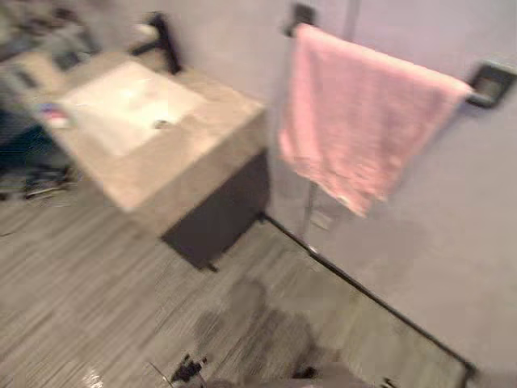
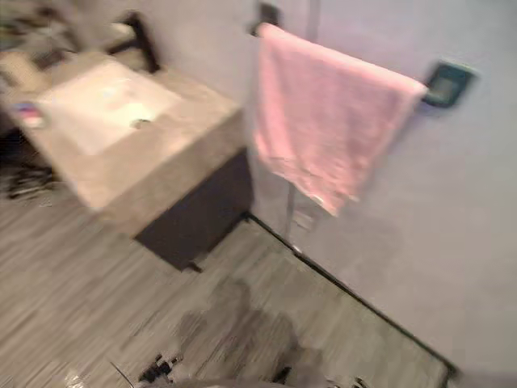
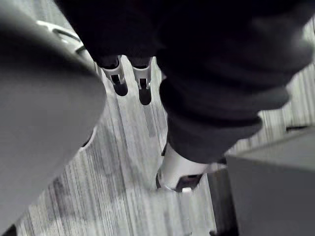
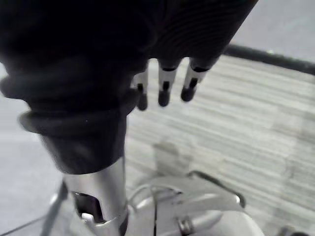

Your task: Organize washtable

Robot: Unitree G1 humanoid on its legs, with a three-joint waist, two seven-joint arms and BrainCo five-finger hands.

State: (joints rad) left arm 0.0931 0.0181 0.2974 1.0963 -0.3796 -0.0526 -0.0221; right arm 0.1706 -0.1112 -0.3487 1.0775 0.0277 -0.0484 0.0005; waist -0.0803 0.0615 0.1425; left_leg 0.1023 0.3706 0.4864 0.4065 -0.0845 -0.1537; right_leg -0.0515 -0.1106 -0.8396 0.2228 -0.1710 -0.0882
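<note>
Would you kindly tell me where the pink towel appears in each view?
Left eye view: pink towel hangs on the wall rail, upper right.
Right eye view: same towel, nearer centre.
Left wrist view: left hand over striped floor.
Right wrist view: right hand over striped floor.
Shared landmark: the black faucet left of the towel.

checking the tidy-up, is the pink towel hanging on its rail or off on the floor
Hanging: the pink towel is draped over the wall rail, its lower edge well above the floor.
</note>
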